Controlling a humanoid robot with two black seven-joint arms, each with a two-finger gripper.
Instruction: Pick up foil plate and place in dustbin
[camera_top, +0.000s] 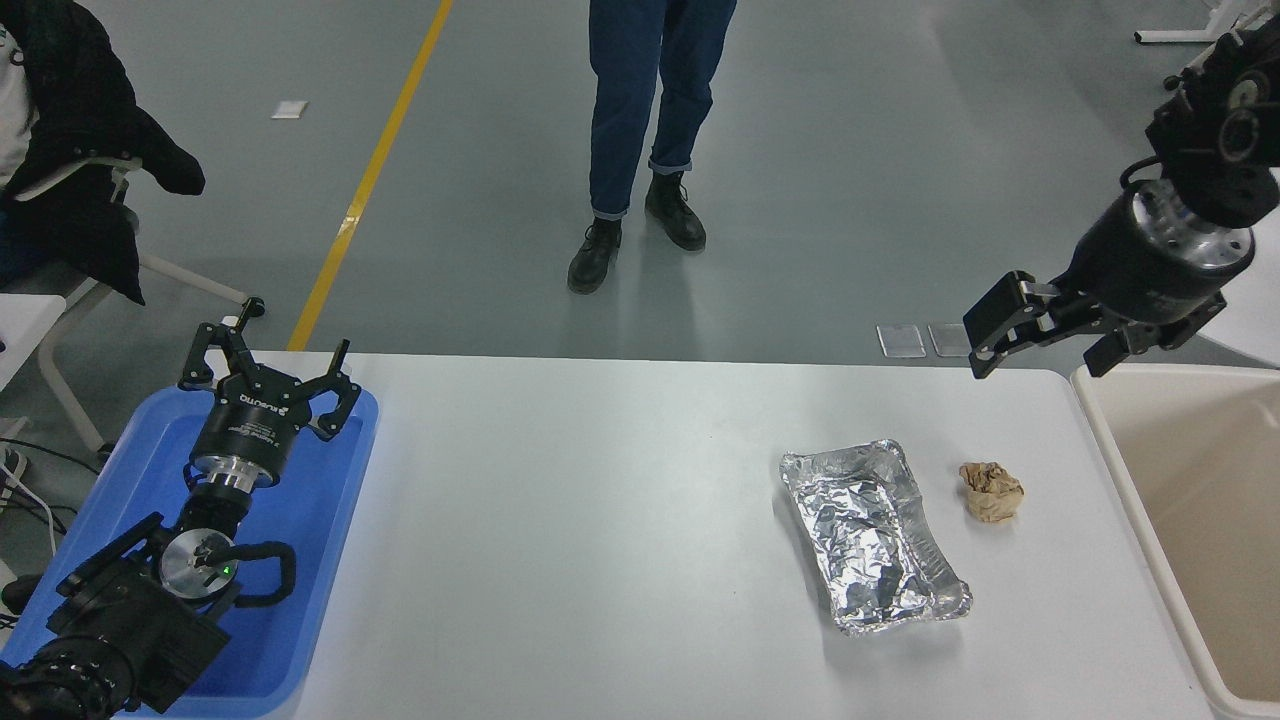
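The foil plate (873, 535), a crinkled silver tray, lies flat on the white table (600, 520) at the right of centre. The beige dustbin (1190, 520) stands at the table's right edge, partly cut off by the picture. My right gripper (1040, 350) is open and empty, held in the air above the table's far right edge, well above and behind the plate. My left gripper (270, 365) is open and parked over the blue tray at the lower left.
A crumpled brown paper ball (991, 491) lies just right of the plate, between it and the bin. A blue plastic tray (320, 560) sits at the table's left end. A person's legs (650, 120) stand beyond the far edge.
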